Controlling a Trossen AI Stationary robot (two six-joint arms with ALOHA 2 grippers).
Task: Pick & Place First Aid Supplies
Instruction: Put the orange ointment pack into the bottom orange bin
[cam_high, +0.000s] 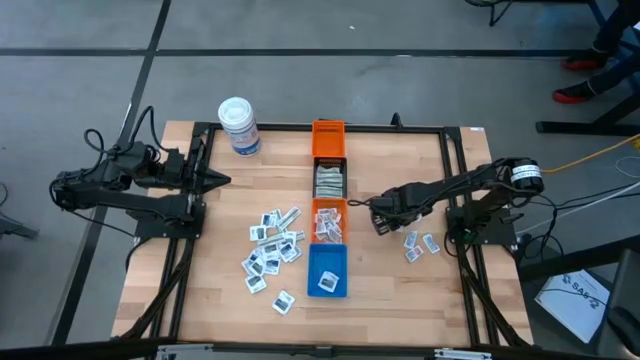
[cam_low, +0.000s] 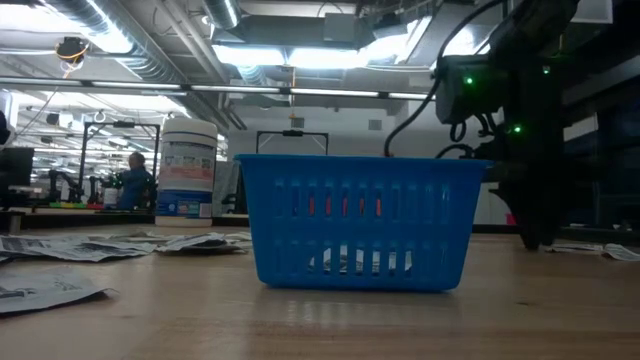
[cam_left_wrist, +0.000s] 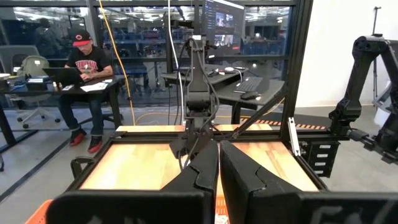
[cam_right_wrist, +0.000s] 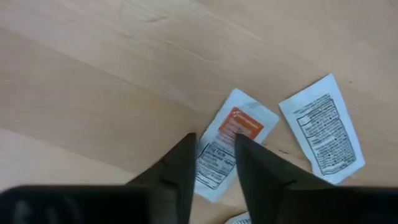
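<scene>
Straddling orange-labelled packet: right claw; print unreadable

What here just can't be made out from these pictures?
- Print on the packets: too small in the high view.
- Blue bin contents: low view, its slatted wall hides them.
- Packet under the right gripper: right wrist view, the jaws cover its lower part, so a grip is unclear.

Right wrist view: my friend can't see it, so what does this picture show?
The right gripper points down at the wooden table, its two dark fingers straddling a white packet with an orange label. A second white packet with black print lies just beside it.
</scene>
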